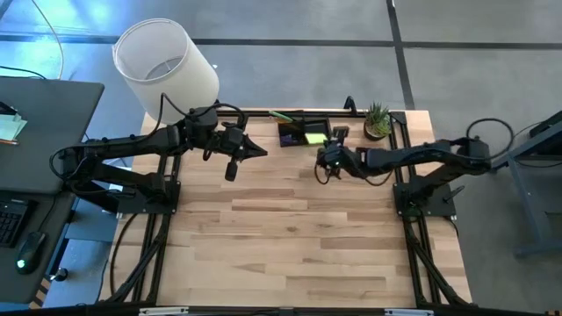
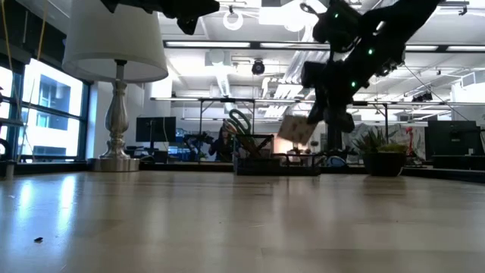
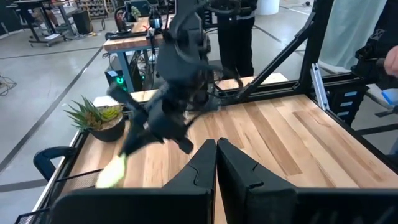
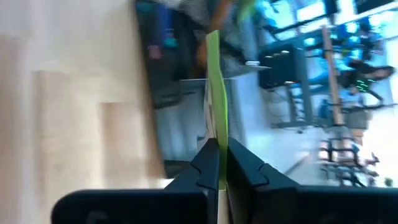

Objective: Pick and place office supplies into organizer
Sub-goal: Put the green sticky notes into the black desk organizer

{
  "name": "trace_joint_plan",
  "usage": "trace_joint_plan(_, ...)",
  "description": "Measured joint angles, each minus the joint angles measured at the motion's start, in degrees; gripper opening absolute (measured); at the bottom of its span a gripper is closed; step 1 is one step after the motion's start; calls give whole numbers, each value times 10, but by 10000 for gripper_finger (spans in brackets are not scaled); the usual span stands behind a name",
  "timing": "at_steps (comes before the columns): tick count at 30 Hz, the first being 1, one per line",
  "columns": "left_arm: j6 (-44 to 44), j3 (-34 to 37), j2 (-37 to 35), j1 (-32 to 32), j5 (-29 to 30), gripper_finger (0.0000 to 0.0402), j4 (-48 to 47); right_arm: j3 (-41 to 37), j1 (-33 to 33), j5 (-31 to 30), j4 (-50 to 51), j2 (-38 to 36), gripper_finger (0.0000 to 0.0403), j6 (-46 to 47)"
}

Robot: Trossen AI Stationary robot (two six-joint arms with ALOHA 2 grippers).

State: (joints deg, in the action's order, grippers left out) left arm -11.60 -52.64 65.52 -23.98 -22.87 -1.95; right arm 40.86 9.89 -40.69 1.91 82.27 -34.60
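My right gripper (image 1: 321, 146) is shut on the lime-green sticky-note pad (image 1: 314, 138), just above the right part of the black organizer (image 1: 294, 132) at the table's far edge. In the low view the pad (image 2: 295, 130) hangs tilted above the organizer (image 2: 265, 159). Green scissor handles (image 2: 239, 121) stick up out of the organizer. My left gripper (image 1: 262, 152) is shut on nothing and hovers over the table, left of the organizer. My right gripper pinches the sticky-note pad between its two fingers, one on each flat face. In the right wrist view the pad shows edge-on (image 4: 216, 124) and juts out past the fingertips. The fingers slant down from the table's right side. The pad is lifted clear and tilted.
A white-shaded lamp (image 1: 165, 66) stands at the far left corner. A small potted plant (image 1: 378, 121) sits right of the organizer. The bare wooden tabletop (image 1: 290, 237) stretches toward the near edge. A person's dark sleeve (image 3: 379, 50) shows beyond the table's right side.
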Motion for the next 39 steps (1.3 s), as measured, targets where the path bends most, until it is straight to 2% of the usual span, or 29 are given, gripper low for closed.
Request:
trace_joint_plan(3, 0, 0, 0, 0, 0, 1, 1, 0, 20, -7, 0, -25, 2, -21)
trace_joint_plan(8, 3, 0, 0, 0, 0, 1, 6, 0, 67, 54, 8, -26, 2, -67)
trace_joint_plan(16, 2, 0, 0, 0, 0, 1, 6, 0, 126, 89, -30, 23, 1, -123)
trace_joint_plan(20, 2, 0, 0, 0, 10, 1, 6, 0, 143, 119, -73, 43, 1, -148)
trace_joint_plan(24, 0, 0, 0, 0, 15, 1, 5, 4, 153, 132, -75, 65, 3, -168)
trace_joint_plan(27, 0, 0, 0, 0, 16, 1, 5, 13, 161, 136, -49, 81, 15, -157)
trace_joint_plan(39, -1, 0, 0, 0, 16, 1, 4, 15, 161, 157, -69, 89, 104, -125)
